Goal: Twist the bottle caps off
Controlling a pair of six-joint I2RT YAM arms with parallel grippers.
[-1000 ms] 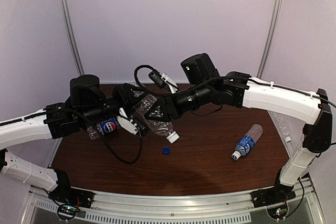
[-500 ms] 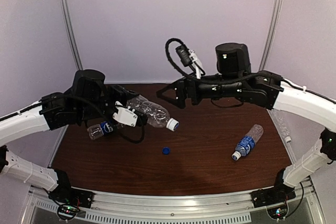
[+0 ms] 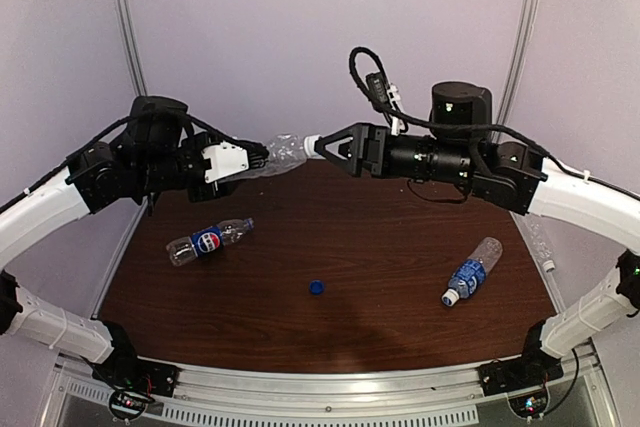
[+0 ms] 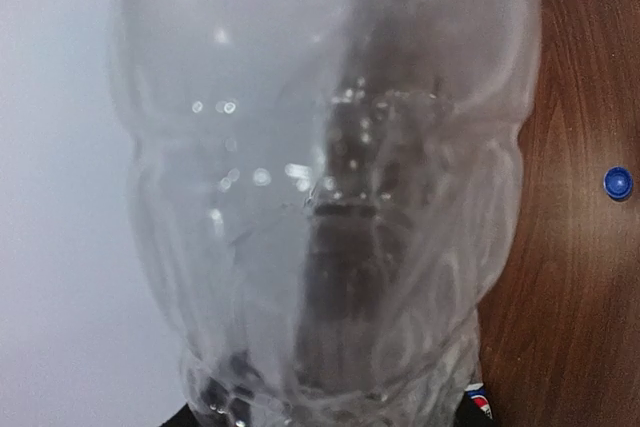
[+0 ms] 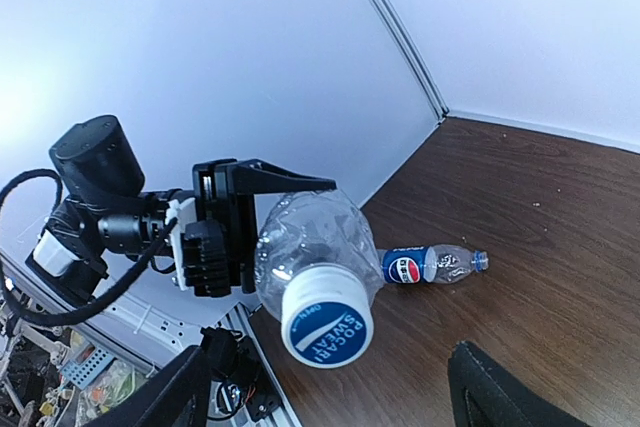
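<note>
Got bottle [image 3: 283,154] pinched level in left gripper [image 3: 243,159], white cap [image 3: 312,144] aimed straight at the spread right gripper [image 3: 324,146].

Held bottle [image 4: 320,197]: clear crinkled plastic, glossy highlights, centre frame.
Bottle cap [image 5: 327,325]: smooth white plastic, blue print.
Loose cap [image 3: 316,287]: blue plastic, lower centre.
Tabletop [image 3: 400,237]: dark wood grain, low sheen.
Arm shells [image 3: 575,195]: glossy white; joints matt black.

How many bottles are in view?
4. A crinkled bottle held aloft by the left gripper, the Pepsi bottle lying left, a blue-labelled bottle lying right, an unlabelled bottle at the right edge.
</note>
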